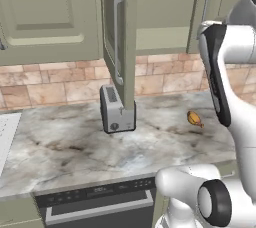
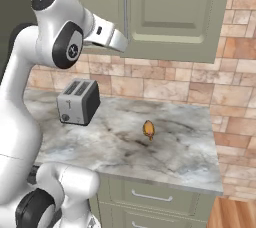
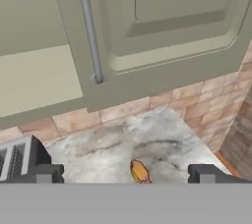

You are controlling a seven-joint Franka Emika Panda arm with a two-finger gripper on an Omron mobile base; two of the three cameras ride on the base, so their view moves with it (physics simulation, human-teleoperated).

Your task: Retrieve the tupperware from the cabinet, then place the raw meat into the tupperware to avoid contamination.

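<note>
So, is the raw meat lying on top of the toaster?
No, the raw meat lies on the marble counter, apart from the toaster, which stands further to the left.

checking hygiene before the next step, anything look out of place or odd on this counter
Yes: the raw meat lies bare on the marble counter, right of the toaster, with no plate or box under it. Above, one cabinet door stands swung open over the toaster. Nothing looks spilled or damaged.
</note>
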